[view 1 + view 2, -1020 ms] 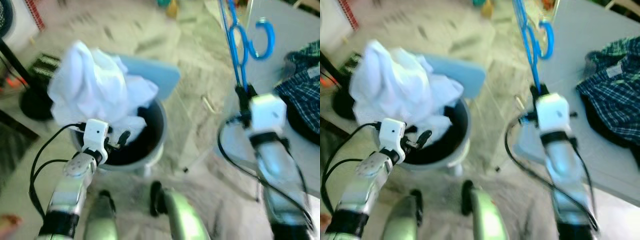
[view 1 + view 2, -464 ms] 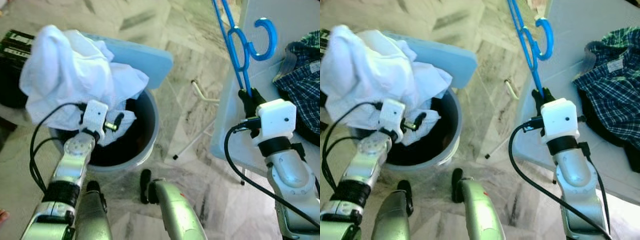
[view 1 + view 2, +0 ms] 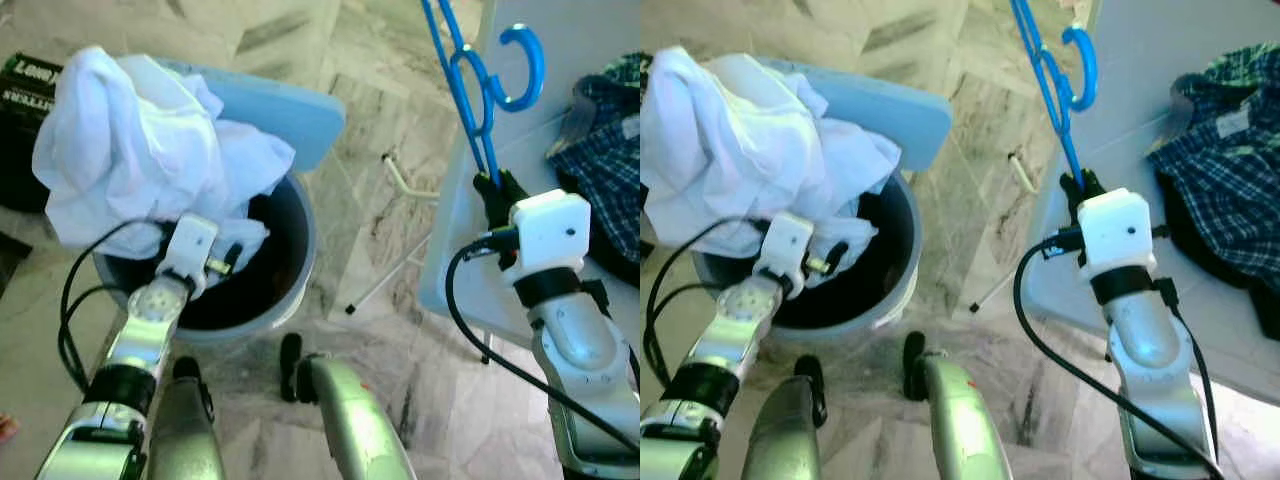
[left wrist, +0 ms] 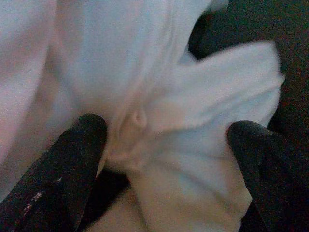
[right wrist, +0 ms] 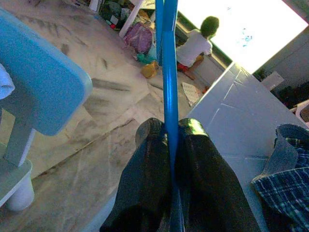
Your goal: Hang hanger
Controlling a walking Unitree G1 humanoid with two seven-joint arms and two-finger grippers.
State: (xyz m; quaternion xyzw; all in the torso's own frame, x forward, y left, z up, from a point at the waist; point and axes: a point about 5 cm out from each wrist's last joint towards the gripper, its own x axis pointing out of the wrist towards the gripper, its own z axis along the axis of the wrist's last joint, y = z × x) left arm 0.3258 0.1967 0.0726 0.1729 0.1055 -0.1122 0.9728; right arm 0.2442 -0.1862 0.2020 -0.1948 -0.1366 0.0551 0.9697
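Jaws of right gripper (image 5: 170, 140) clamped together on lower bar of thin blue plastic hanger (image 3: 470, 90), black fingers (image 5: 145, 179) pressed to either side of it. Hanger held up and forward, angled away from robot, hook end curling over near edge of pale grey tabletop (image 3: 590, 30). Hanger in the air, resting on nothing.

Jaws of left gripper (image 4: 164, 145) spread apart, one black finger (image 4: 72, 159) on each side of a fold of crumpled white cloth (image 3: 140, 150). Contact with cloth at left finger; cannot tell whether right finger touches. Cloth piled high, spilling over rim of round dark grey plastic bucket (image 3: 295, 275) standing on marble-patterned floor (image 3: 360, 130). Left gripper low at bucket's near rim, just beside cloth's lower edge.

Light blue flat panel (image 3: 290, 110) behind bucket and cloth, partly covered by cloth. Dark blue-and-white plaid shirt (image 3: 1230, 170) bunched on tabletop, to right of right gripper and well apart from hanger's hook. Thin pale table leg (image 3: 395, 270) running down to floor between bucket and tabletop.

Right wrist view: person in white top (image 5: 195, 46) far off on floor, bright window behind.
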